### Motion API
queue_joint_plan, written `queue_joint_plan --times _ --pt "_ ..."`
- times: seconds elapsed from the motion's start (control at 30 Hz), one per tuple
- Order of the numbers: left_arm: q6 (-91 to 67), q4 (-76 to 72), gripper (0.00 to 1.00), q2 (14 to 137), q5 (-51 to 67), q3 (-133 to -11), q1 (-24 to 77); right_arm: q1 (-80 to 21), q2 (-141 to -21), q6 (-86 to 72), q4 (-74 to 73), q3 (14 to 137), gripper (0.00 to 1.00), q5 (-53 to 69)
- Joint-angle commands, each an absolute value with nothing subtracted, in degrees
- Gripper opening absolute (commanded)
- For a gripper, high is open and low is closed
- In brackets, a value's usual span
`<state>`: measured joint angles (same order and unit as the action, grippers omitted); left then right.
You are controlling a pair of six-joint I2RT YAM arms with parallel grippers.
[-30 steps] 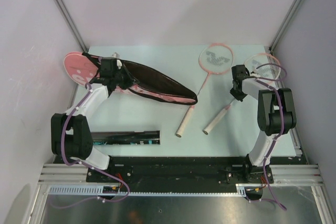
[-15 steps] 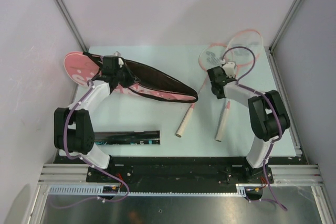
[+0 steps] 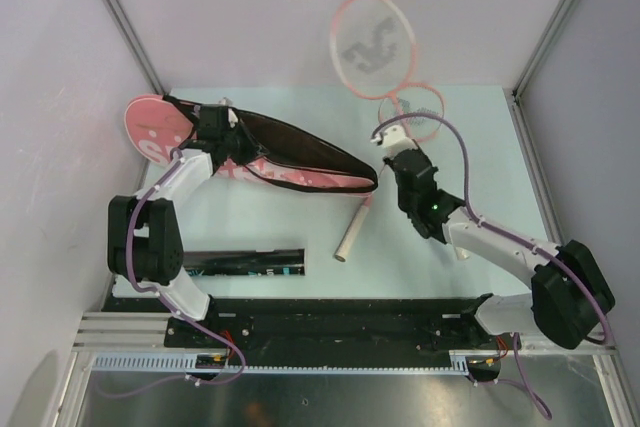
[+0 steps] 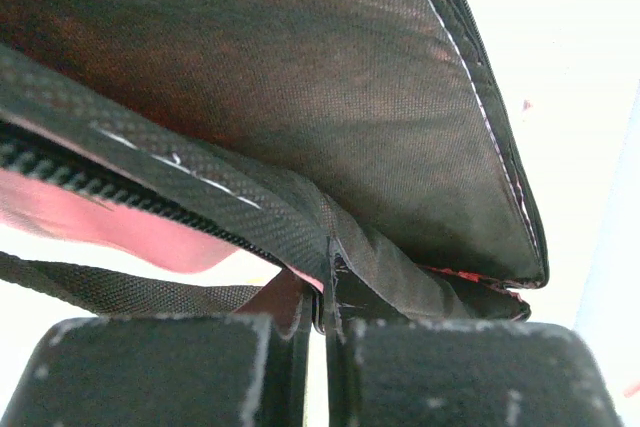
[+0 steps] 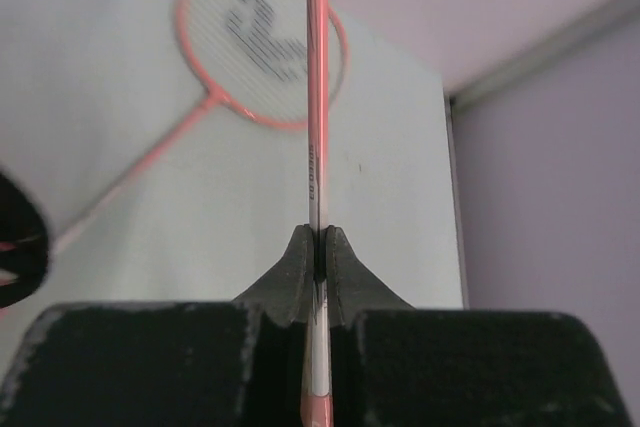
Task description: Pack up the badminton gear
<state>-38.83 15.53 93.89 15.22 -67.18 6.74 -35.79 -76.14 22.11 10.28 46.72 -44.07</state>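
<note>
The pink bag (image 3: 300, 179) lies open at the back left, its black lining (image 4: 300, 97) showing. My left gripper (image 3: 214, 131) is shut on the bag's zippered edge (image 4: 318, 347) and holds it up. My right gripper (image 3: 393, 143) is shut on the thin shaft (image 5: 316, 147) of one pink-rimmed racket. That racket's head (image 3: 370, 44) is raised high above the table's back edge. The second racket lies flat, head (image 3: 414, 113) at the back, pale handle (image 3: 350, 237) toward me; it also shows in the right wrist view (image 5: 262, 42). No shuttlecocks are in view.
The long black tube (image 3: 240, 262) lies near the front left edge, beside the left arm's base. Metal frame posts stand at both back corners. The bag's narrow end (image 5: 20, 237) lies just left of the flat racket's shaft.
My right gripper swung left and toward the middle with the racket. The racket rose off the table, its head now high at the back. The left gripper barely moved on the bag.
</note>
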Motion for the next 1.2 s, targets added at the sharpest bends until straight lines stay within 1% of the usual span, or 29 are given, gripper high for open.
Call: queue_joint_plan --times 0.0,0.03,0.1,0.13,0.23,0.6,0.8,0.93,1.0,1.03,1.17 --pt "-39.81 16.70 0.00 94.48 15.56 -69.08 7.03 -42.18 -74.09 43.66 17.50 46.93 0.00 -38.94" --pt "-39.90 16.70 0.00 94.40 15.56 -69.08 7.03 -42.97 -74.09 46.47 15.58 47.80 0.00 -39.02" --pt "-40.25 16.61 0.00 94.22 15.56 -68.82 7.03 -45.25 -74.18 47.11 10.23 51.23 0.00 -39.03" --pt "-40.34 16.61 0.00 94.13 15.82 -68.64 7.03 -46.31 -74.44 49.20 9.85 51.76 0.00 -39.63" --pt "-40.34 16.52 0.00 93.69 16.96 -68.38 7.03 -48.42 -76.81 54.83 12.04 51.94 0.00 -43.32" --pt "-38.76 16.61 0.00 91.58 18.11 -67.94 7.03 -51.68 -75.41 65.03 19.86 47.55 0.00 -40.35" --pt "-37.71 16.61 0.00 91.50 19.07 -67.94 7.03 -54.40 -74.71 69.08 20.13 43.77 0.00 -41.31" --pt "-35.87 16.09 0.00 90.79 21.35 -67.76 7.29 -54.49 -77.42 71.79 20.73 43.77 0.00 -39.12" --pt "-34.37 15.73 0.00 90.35 22.41 -67.41 7.64 -55.11 -79.27 74.17 26.00 43.94 0.00 -37.89" --pt "-33.84 15.47 0.00 89.92 22.67 -67.33 7.73 -55.28 -80.23 75.75 26.89 44.55 0.00 -35.53" --pt "-31.47 14.68 0.00 87.81 24.96 -65.58 8.09 -55.81 -86.30 78.22 27.14 48.95 0.00 -32.53"
